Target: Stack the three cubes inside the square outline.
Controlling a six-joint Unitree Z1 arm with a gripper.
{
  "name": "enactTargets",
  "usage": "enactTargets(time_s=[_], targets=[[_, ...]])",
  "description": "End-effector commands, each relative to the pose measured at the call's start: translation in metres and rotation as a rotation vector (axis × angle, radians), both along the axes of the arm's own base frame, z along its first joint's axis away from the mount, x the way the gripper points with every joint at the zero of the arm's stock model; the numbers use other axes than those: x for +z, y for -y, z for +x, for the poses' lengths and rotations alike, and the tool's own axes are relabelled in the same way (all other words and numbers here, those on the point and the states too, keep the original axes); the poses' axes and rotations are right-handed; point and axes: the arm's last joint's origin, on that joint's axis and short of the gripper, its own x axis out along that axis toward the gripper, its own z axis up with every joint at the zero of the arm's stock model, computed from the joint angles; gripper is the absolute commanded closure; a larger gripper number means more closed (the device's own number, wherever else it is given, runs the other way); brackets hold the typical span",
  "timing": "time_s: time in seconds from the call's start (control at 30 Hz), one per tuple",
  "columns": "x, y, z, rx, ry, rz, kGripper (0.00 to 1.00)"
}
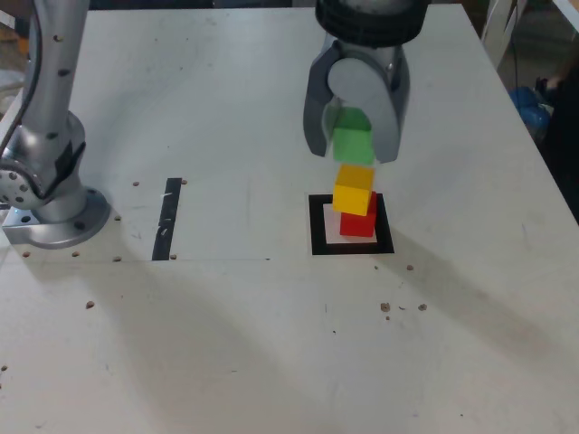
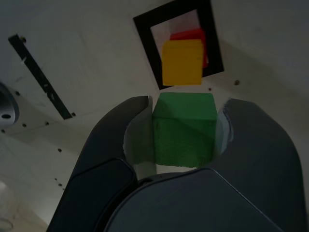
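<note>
My gripper (image 1: 353, 152) hangs over the square outline (image 1: 317, 226), shut on the green cube (image 1: 353, 143), which sits between its two fingers. Directly beneath, the yellow cube (image 1: 354, 188) rests on the red cube (image 1: 359, 221), slightly skewed, and both stand within the black frame. The green cube's underside is above the yellow cube's top; they do not touch. In the wrist view the green cube (image 2: 184, 130) fills the gap of the gripper (image 2: 187, 104), with the yellow cube (image 2: 182, 63), a sliver of the red cube (image 2: 190, 35) and the square outline (image 2: 147, 46) beyond.
A straight black tape strip (image 1: 167, 221) lies on the white table toward the exterior view's left, near the arm's metal base (image 1: 54, 208). Small dark specks dot the tabletop (image 1: 271, 344). A blue object (image 1: 529, 104) sits beyond the table's right edge.
</note>
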Motion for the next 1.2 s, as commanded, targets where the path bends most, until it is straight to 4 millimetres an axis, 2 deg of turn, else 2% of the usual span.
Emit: enactTargets(time_s=[0.0, 0.3, 0.73, 1.17], targets=[[-0.006, -0.003, 0.001, 0.015, -0.024, 0.0, 0.97], [-0.029, -0.022, 0.008, 0.055, -0.057, 0.026, 0.96], [-0.043, -0.025, 0.015, 0.063, -0.052, 0.022, 0.91], [-0.049, -0.027, 0.016, 0.059, -0.075, 0.015, 0.69]])
